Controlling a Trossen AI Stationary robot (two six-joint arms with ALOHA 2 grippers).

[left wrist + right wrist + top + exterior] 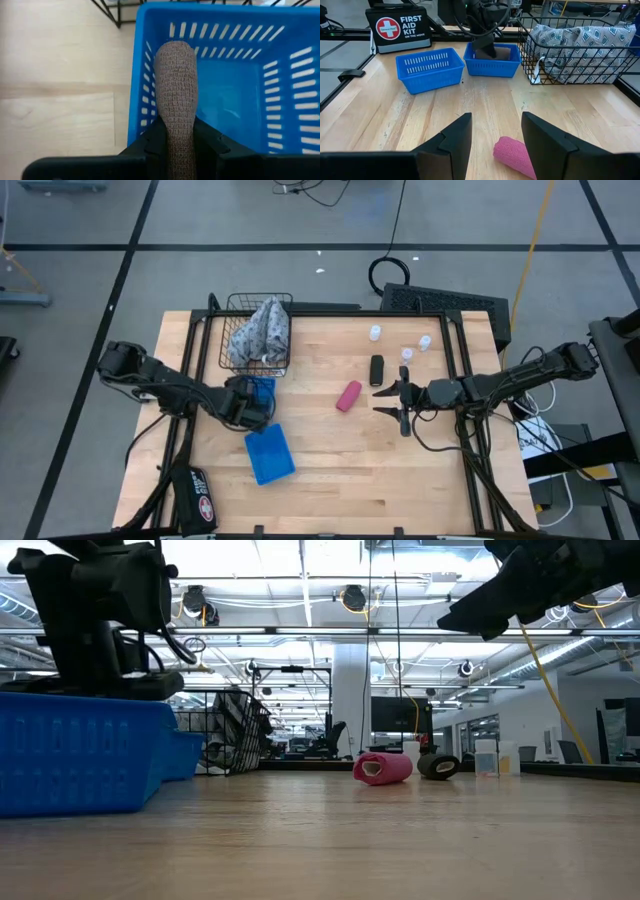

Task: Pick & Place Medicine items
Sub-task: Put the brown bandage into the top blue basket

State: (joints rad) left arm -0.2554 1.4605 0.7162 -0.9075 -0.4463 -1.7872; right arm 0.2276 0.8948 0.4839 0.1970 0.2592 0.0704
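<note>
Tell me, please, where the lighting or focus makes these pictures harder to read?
Low view: bright ceiling lights turn the left gripper into a dark silhouette; the nearest table surface looks soft. Left wrist view: the brown bandage roll is sharp in the blue basket. High view: even light, faint shadows.

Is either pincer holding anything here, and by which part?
Left pincer clamps a tan bandage roll by its near end, over a blue basket. Right pincer holds nothing.
</note>
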